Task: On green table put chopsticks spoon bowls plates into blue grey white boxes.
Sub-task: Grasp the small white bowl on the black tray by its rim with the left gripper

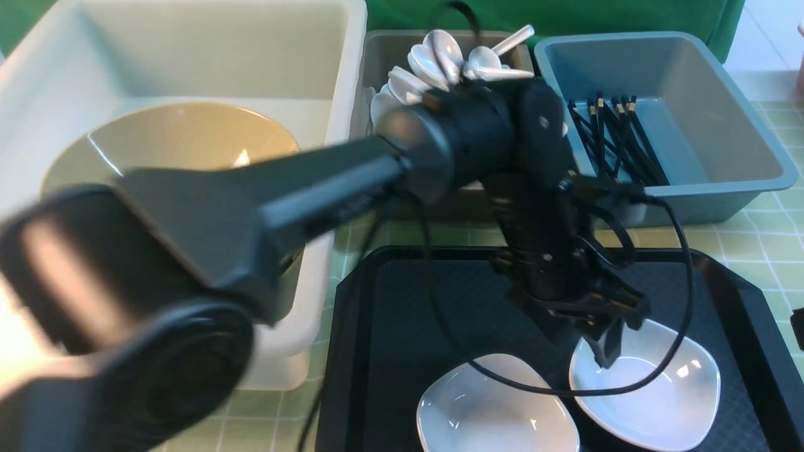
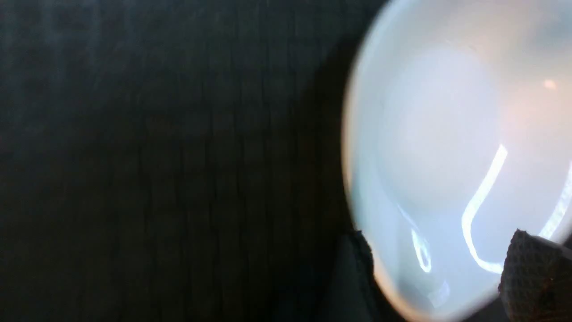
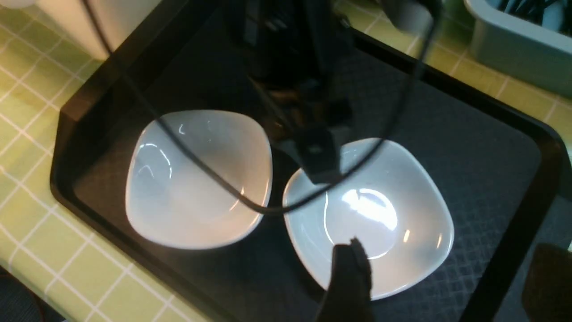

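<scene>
Two white squarish plates lie side by side on a black tray (image 1: 402,326). My left arm reaches across the front view, and the left gripper (image 1: 606,355) comes down at the back-left rim of the right plate (image 1: 666,395). In the left wrist view this gripper (image 2: 442,286) is part open, its fingers apart on either side of that plate's (image 2: 447,156) rim. The plate still rests flat on the tray. My right gripper (image 3: 447,286) hangs open above the same plate's (image 3: 402,232) other side and grips nothing. The left plate (image 1: 496,408) lies untouched.
The white box (image 1: 188,56) at the back left holds a beige bowl (image 1: 176,138). Several white spoons (image 1: 446,59) are piled in the grey box (image 1: 389,50), and the blue box (image 1: 741,125) holds black chopsticks (image 1: 619,138). The left arm's cable (image 1: 440,326) loops over the tray.
</scene>
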`<state>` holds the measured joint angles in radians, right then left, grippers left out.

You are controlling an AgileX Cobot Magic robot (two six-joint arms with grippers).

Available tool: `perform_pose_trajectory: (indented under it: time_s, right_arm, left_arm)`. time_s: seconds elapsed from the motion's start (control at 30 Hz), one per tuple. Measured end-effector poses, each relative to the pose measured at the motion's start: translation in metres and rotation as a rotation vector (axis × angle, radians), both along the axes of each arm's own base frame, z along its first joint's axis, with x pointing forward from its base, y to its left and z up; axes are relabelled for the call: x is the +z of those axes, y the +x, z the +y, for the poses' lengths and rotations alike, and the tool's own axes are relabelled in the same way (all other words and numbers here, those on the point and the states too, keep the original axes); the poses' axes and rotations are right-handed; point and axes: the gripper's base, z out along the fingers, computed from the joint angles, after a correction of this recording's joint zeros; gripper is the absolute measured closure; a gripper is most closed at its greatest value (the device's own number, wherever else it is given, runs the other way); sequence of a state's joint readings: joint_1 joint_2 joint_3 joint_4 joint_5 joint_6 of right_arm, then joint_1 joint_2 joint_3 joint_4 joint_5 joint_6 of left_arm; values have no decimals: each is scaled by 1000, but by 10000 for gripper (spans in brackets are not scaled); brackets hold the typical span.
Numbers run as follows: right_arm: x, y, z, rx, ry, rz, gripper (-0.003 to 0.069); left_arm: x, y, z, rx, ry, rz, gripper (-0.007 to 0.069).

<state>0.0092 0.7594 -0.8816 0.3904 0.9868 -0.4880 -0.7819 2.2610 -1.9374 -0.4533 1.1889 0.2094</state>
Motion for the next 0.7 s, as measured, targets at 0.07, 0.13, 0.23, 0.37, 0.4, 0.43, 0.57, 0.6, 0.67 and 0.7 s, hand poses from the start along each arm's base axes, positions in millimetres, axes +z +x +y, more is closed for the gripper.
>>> perform_pose_trajectory:
  time_s: [0.07,0.13,0.23,0.37,0.4,0.43,0.57,0.6,0.67,0.7]
  right_arm:
    - [0,0,0,1,-2,-1,164]
    - [0,-1,2,15,-4,0,164]
    - [-1,-2,4,36,-7,6,164]
    - [-1,-2,4,38,-10,8,164]
    - [-1,-2,4,35,-8,9,164]
    - [-1,-2,4,33,-7,10,164]
    - [0,-2,5,37,5,4,164]
    - [0,-2,5,37,7,2,164]
    - [4,0,10,75,21,-53,164]
    - [6,1,13,96,34,-79,164]
  left_arm:
    - [-11,5,-6,-2,1,8,228]
    - [-19,9,-11,0,-4,18,230]
    - [-31,10,-15,-27,-13,41,284]
    - [-35,8,-16,-62,-20,53,477]
    - [-35,8,-16,-67,-20,51,535]
    - [-35,8,-16,-67,-23,52,566]
    - [-25,12,-11,-60,-40,45,610]
    - [-24,12,-11,-61,-40,43,610]
    - [1,26,7,-17,-66,-2,610]
    - [12,31,15,5,-75,-21,610]
